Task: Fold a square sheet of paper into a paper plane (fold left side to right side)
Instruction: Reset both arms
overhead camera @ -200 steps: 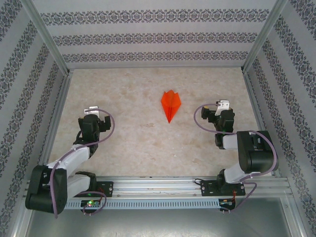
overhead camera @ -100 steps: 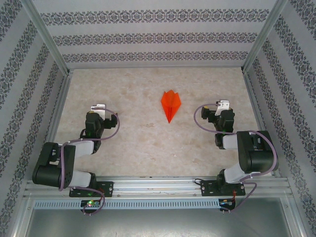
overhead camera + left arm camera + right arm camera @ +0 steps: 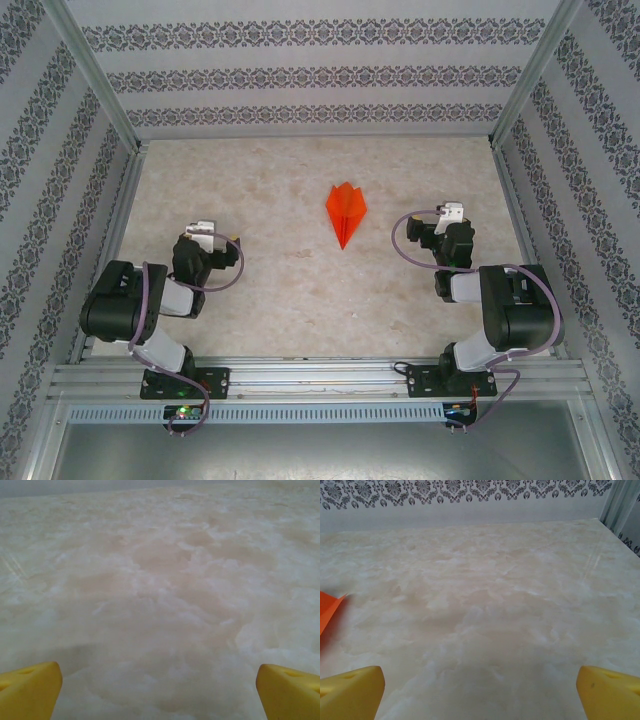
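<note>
The square sheet of paper lies folded into an orange-red paper plane (image 3: pixel 346 213) flat on the table's middle, its sharp point toward the arms. In the right wrist view a corner of the plane (image 3: pixel 328 611) shows at the left edge. My left gripper (image 3: pixel 205 229) rests low at the near left, well apart from the plane; its yellow fingertips (image 3: pixel 30 690) stand wide, so the gripper (image 3: pixel 160 692) is open over bare table. At the right my other gripper (image 3: pixel 455 212) sits beside the plane, open (image 3: pixel 480 692) with nothing between the fingers.
The marble-patterned table (image 3: pixel 300 290) is walled by patterned panels (image 3: pixel 320 80) at the back and both sides. An aluminium rail (image 3: pixel 320 375) with both arm bases runs along the near edge.
The left arm has folded back toward its base, its elbow swinging up and in, with the gripper shifting slightly right and lower. The right arm and the paper plane have not moved.
</note>
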Tool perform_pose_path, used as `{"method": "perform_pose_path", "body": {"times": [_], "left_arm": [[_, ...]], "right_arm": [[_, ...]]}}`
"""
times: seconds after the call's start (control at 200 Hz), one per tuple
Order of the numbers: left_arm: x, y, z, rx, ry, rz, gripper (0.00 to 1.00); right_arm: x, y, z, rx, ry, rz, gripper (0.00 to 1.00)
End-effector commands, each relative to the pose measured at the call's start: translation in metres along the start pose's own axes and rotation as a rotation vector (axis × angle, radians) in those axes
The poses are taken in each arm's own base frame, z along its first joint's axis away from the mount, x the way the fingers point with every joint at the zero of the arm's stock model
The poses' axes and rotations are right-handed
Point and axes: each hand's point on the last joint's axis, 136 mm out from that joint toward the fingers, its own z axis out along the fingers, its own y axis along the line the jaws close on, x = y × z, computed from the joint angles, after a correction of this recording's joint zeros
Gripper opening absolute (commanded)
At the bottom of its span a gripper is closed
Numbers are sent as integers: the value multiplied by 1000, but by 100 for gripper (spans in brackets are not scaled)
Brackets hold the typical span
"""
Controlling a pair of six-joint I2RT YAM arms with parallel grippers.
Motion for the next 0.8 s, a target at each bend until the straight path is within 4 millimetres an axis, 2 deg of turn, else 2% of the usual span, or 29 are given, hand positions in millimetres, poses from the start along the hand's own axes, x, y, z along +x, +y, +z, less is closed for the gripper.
{"method": "perform_pose_path", "body": {"times": [0.0,0.155,0.185,0.4,0.794], "left_arm": [[-34,4,0,0,-130,16,100],[-28,17,23,-36,14,-33,100],[-29,23,23,-46,14,-56,100],[-29,26,22,-66,-3,-63,100],[-30,24,22,-51,-7,-56,100]], "right_arm": [[-11,3,2,1,-26,-21,98],[-10,2,2,2,-26,-21,98],[-10,2,2,2,-26,-21,98],[-11,3,2,1,-26,-22,98],[-10,3,2,2,-24,-25,98]]}}
